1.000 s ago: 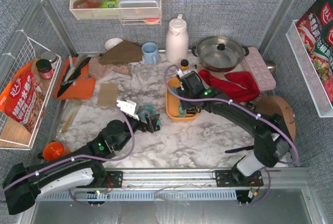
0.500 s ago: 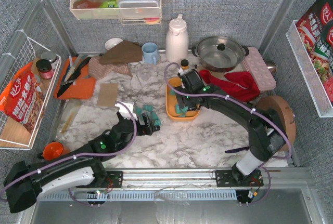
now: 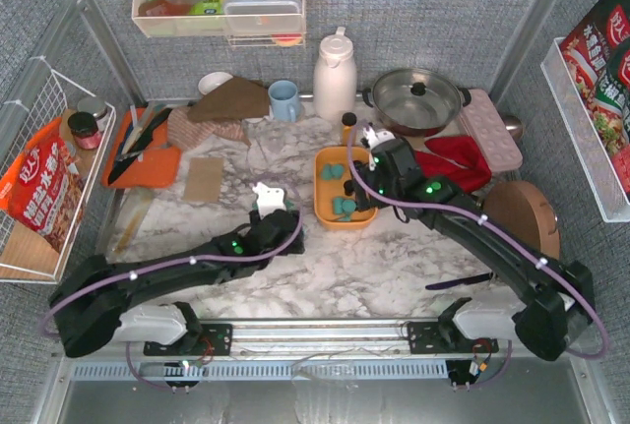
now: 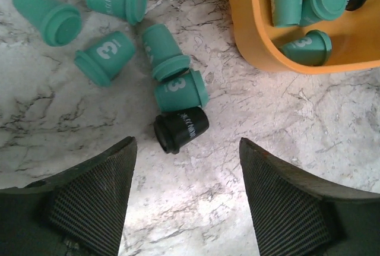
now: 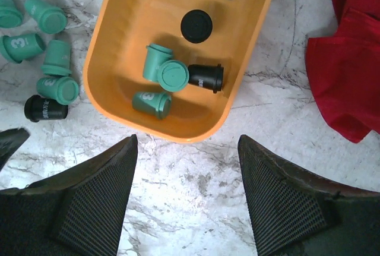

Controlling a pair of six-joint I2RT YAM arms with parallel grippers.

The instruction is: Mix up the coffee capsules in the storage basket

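Both claws stand wide apart and hold nothing. The left claw (image 4: 185,149) hangs over the loose pods. The right claw (image 5: 187,143) hangs just off the near rim of the storage basket (image 5: 178,130), and neither claw touches anything.

I judge the job about half done. In the right wrist view I count roughly eight coffee capsules (image 5: 159,67) inside the basket. A knot of three teal and one black lies at its 6 o'clock end. A single black pod sits near the middle, and two or three more are cut off by the frame at 12 o'clock. Both colours are in there, so some mixing has taken place.

Six pods are not yet in the basket. They lie on the marble table (image 4: 309,125) at 9 o'clock of the basket in that same view, near its wall but not touching it. Five are teal, all on their sides. One black capsule (image 4: 181,130) lies nearest my left claw and rests against a teal one at its 12 o'clock. My reading is that these six should go in next, with the black one the easiest first pick.

Further out, a red cloth (image 5: 347,60) lies at 3 o'clock of the basket. From above, a steel pot (image 3: 418,99) stands at its 1 o'clock and a white thermos (image 3: 335,75) at 12 o'clock.
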